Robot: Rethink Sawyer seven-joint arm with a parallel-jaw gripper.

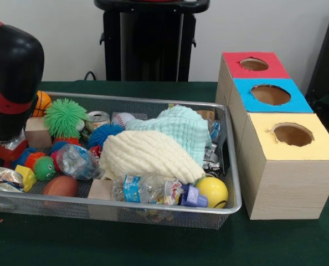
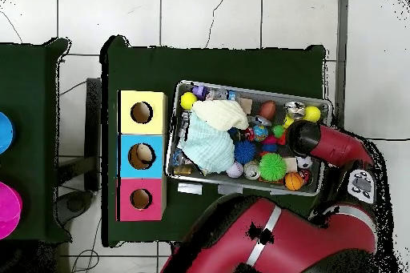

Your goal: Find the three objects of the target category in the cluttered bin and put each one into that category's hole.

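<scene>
A dark green table (image 1: 153,246) is standing on a white tiled floor (image 2: 240,14), carrying the bin (image 1: 231,208) beside the red-topped hole (image 1: 253,64). The arm (image 1: 9,83) is hanging over the bin's end; its gripper is hidden, so I cannot tell its state. No plush toys or readable writing are showing.

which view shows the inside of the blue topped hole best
The overhead view: it looks straight down the blue-topped hole and shows something pale lying inside. The front view shows that hole only at a slant, with just its brown inner wall visible.
</scene>
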